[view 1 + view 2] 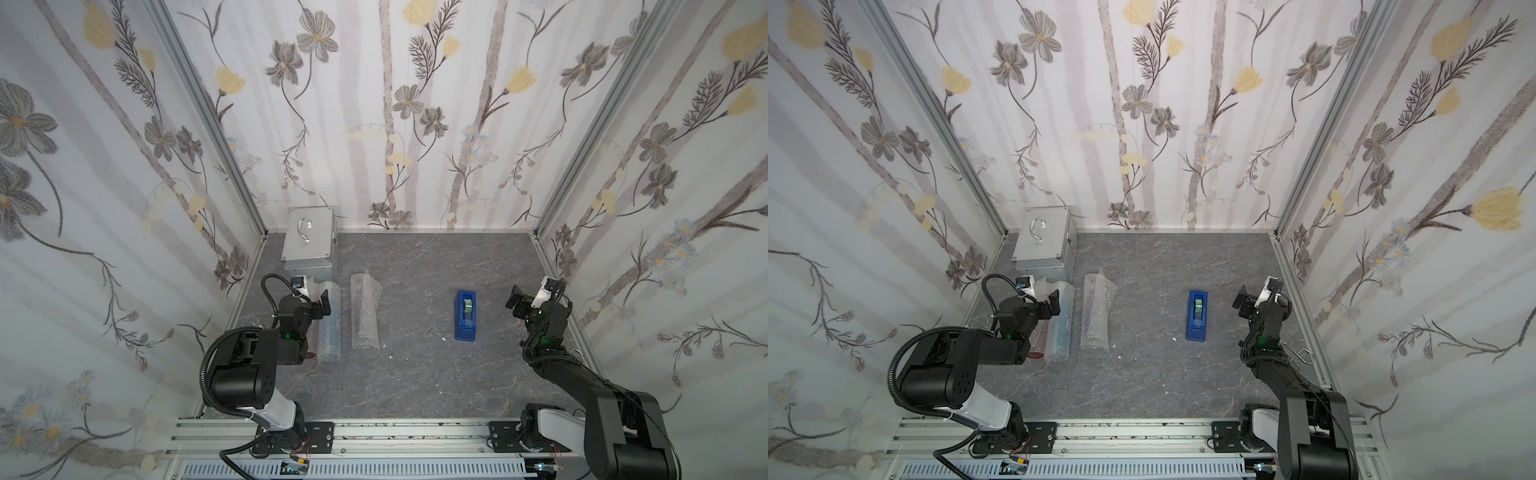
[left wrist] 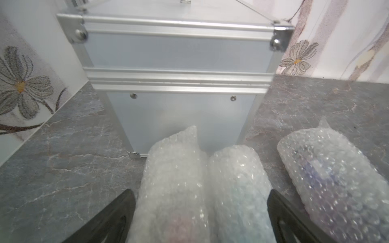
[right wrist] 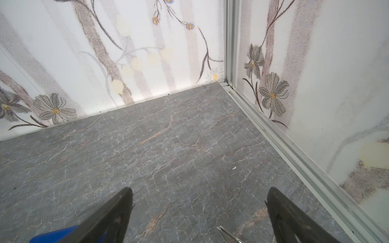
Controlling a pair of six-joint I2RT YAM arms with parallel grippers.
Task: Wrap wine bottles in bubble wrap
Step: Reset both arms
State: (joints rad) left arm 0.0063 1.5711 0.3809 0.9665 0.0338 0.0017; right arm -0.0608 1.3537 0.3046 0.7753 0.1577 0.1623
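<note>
Nearest me, the left gripper (image 2: pixel 200 195) is hanging wide open. Its jaws are straddling two rolls without pinching either, as far as I can judge. The right gripper (image 3: pixel 199 191) is also gaping, over bare grey table (image 1: pixel 415 374) by the right wall, and is holding nothing.

Between the left jaws the wine bottles (image 2: pixel 237 189) are showing only as tints through bubble wrap (image 2: pixel 174 151). A reddish roll (image 2: pixel 172 210) is lying against a bluish roll (image 2: pixel 240 168), and a purplish roll (image 2: pixel 328 181) is lying just beside them, apart. Off to the right the blue tape dispenser (image 1: pixel 466 316) is sitting near the right arm. Farthest off, the silver case (image 1: pixel 309 245) is standing shut in the left corner, with the rolls' far ends pointing at it.

All three seem wrapped, so I am reading this as the letting-go. Doing it well means lifting straight up before pulling back, so neither finger is dragging a loose flap open. The purplish roll's far end is flaring in both top views. That one looks likeliest to unroll, and I cannot tell whether any tape is holding it.
</note>
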